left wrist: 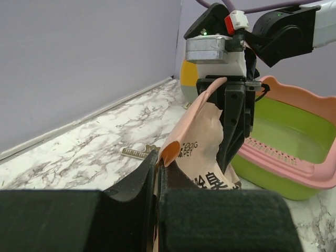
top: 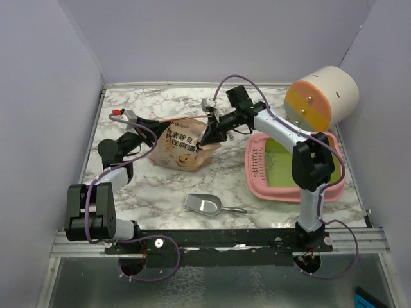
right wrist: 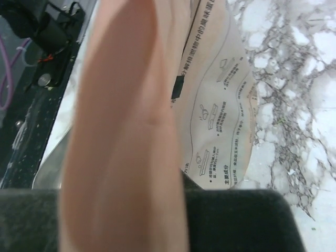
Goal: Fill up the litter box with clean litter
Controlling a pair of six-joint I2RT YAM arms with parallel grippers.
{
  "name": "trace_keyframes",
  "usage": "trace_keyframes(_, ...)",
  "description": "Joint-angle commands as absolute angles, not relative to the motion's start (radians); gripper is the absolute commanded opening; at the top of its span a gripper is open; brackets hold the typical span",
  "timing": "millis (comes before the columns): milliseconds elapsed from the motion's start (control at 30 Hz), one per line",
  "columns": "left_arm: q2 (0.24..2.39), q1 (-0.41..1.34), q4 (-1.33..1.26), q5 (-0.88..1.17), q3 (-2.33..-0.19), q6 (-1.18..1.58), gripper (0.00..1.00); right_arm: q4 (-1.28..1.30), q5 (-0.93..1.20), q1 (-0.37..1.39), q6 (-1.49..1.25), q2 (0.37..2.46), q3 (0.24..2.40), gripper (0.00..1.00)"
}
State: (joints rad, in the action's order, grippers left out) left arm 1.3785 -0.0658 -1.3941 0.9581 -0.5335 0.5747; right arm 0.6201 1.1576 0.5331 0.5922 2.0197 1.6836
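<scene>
The pink litter box (top: 258, 168), lime-green inside, sits on the right of the table and also shows in the left wrist view (left wrist: 294, 170). No loose litter granules show in any view. A tan printed bag (top: 183, 149) lies mid-table between the arms. My left gripper (top: 156, 136) is shut on the bag's left edge; its jaws (left wrist: 156, 168) pinch the tan film (left wrist: 202, 147). My right gripper (top: 209, 138) is shut on the bag's right top edge, seen from the left wrist (left wrist: 233, 126). In the right wrist view the bag (right wrist: 220, 105) fills the frame in front of the gripper (right wrist: 181, 194).
A cream, orange and yellow cylinder (top: 322, 96) stands at the back right, just behind the litter box. A grey metal scoop (top: 204, 204) lies on the marble near the front. Grey walls close in the table on three sides.
</scene>
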Motion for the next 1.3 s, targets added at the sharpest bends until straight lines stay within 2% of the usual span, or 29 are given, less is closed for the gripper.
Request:
trace_keyframes(0,1.354,-0.067,-1.564,0.870,-0.579,0.569,0.00,0.472,0.968,0.553,0.421,1.928,1.598,0.01)
trace_keyframes(100,1.337,-0.067,-1.537,0.834,-0.556,0.541,0.04,0.363,0.829,0.568,0.339,1.895,1.562,0.01)
trace_keyframes(267,1.255,-0.067,-1.404,0.748,-0.517,0.445,0.19,0.217,0.675,0.597,0.250,1.816,1.493,0.01)
trace_keyframes(367,1.197,-0.065,-1.328,0.691,-0.493,0.375,0.22,0.166,0.617,0.616,0.230,1.765,1.450,0.01)
trace_keyframes(533,1.151,-0.050,-1.267,0.634,-0.474,0.309,0.25,0.122,0.571,0.647,0.213,1.676,1.376,0.01)
trace_keyframes(733,1.119,-0.019,-1.201,0.675,-0.475,0.286,0.28,0.137,0.587,0.655,0.216,1.630,1.350,0.01)
trace_keyframes(800,1.096,-0.006,-1.130,0.687,-0.481,0.240,0.37,0.130,0.559,0.655,0.213,1.625,1.351,0.01)
trace_keyframes(833,1.085,-0.001,-1.060,0.709,-0.504,0.202,0.44,0.131,0.549,0.655,0.214,1.625,1.354,0.04)
trace_keyframes(867,1.075,0.000,-0.963,0.738,-0.535,0.148,0.49,0.139,0.538,0.655,0.215,1.627,1.362,0.10)
trace_keyframes(967,1.064,0.002,-0.626,0.842,-0.684,-0.055,0.59,0.189,0.539,0.655,0.217,1.631,1.386,0.17)
trace_keyframes(1067,1.095,0.002,-0.300,0.972,-0.870,-0.237,0.62,0.210,0.550,0.655,0.209,1.611,1.371,0.19)
trace_keyframes(1267,1.337,0.002,0.387,1.063,-1.356,-0.641,0.65,0.180,0.596,0.655,0.168,1.500,1.263,0.19)
